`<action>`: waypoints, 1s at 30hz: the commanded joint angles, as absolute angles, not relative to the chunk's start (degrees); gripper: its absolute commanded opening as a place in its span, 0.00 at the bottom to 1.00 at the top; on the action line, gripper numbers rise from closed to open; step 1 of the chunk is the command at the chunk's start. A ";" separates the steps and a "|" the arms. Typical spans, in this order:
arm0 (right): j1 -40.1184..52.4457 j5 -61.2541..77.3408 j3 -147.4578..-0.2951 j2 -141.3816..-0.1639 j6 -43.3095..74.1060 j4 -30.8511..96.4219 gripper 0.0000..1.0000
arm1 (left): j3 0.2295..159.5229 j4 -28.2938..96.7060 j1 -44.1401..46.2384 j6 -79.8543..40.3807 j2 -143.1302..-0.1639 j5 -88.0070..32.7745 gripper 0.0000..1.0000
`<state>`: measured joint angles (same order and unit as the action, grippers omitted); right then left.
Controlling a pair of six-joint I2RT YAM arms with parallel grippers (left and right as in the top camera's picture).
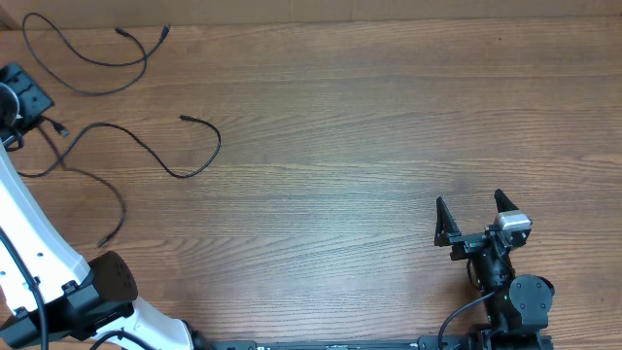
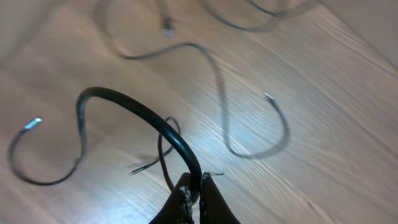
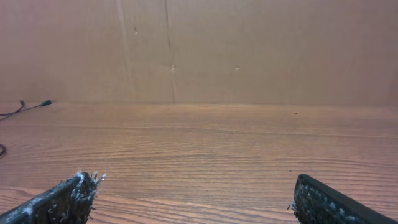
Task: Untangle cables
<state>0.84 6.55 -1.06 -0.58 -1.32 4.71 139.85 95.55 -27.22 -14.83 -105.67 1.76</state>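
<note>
Broadly, a brown wood-grain table [image 1: 389,117] fills the overhead view, and in the right wrist view a plain brown wall [image 3: 249,50] stands behind its far edge. The white-shelled left arm [image 1: 29,243] reaches up along the table's left edge. The black right arm [image 1: 515,297] sits low at the near right. The thin black cables [image 1: 146,151] all lie towards the far left corner as loose curvy strands, well apart from the right arm. One loops near the far edge, one winds out to the right and hooks back, and one trails towards the near side. The right gripper [image 1: 470,202] is spread wide; its two dark fingers [image 3: 62,202] are well apart, with only wood grain between them and nothing held. The left gripper [image 2: 198,198] is clenched on one black strand [image 2: 134,109]. That strand arcs up out of the pinched fingertips, bends down and curls round to a small silvery plug end [image 2: 34,122] at the left of the left wrist view. From above I cannot tell which strand that is.
</note>
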 commanded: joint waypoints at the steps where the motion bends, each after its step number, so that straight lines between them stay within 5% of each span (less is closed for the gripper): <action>1: 0.78 6.04 -0.49 -0.19 -1.80 4.40 1.00 | 139.00 95.70 -27.29 -5.10 -105.75 -12.80 0.04; 30: 0.78 6.04 -0.49 -0.19 -1.80 4.40 1.00 | 94.63 85.82 -27.07 -12.47 -105.75 -2.63 0.04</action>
<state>0.84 6.57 -1.06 -0.58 -1.32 4.71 98.70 87.07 -27.09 -11.68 -105.84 -3.14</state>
